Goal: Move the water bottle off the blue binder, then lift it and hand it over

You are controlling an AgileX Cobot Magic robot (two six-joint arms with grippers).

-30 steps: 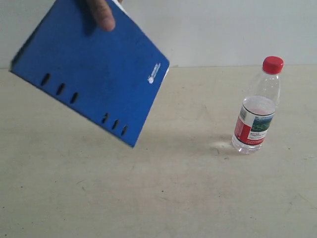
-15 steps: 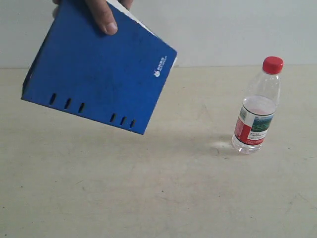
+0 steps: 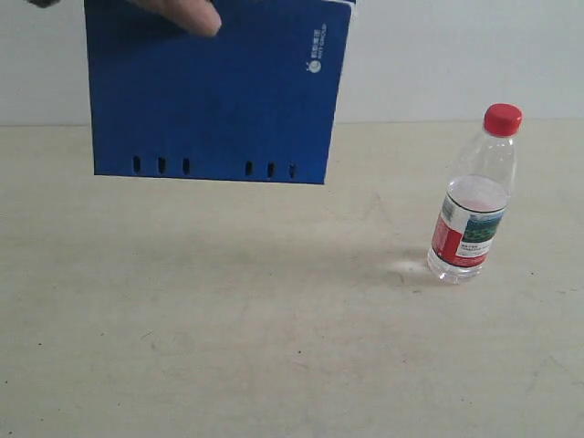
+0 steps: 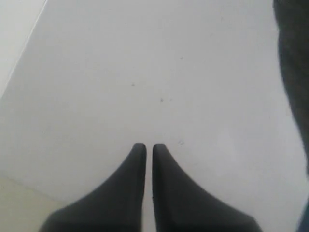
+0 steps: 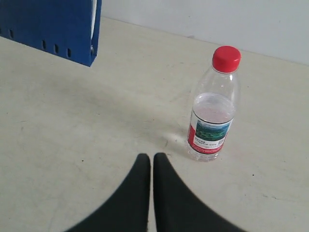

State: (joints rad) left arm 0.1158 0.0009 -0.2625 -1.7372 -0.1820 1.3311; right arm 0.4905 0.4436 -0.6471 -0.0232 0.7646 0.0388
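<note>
Clear plastic bottle (image 3: pixel 470 214) stands upright on the matte beige desk (image 3: pixel 274 347), right side, long axis vertical, red cap (image 3: pixel 503 119) up. Flat blue binder (image 3: pixel 214 91) is held in the air by a hand (image 3: pixel 182 14) at its top edge, slotted spine edge down and level, well apart from the bottle. Left gripper (image 4: pixel 149 147) and right gripper (image 5: pixel 152 157): black tapered fingers nearly together, empty. The right one points toward the bottle.
</note>
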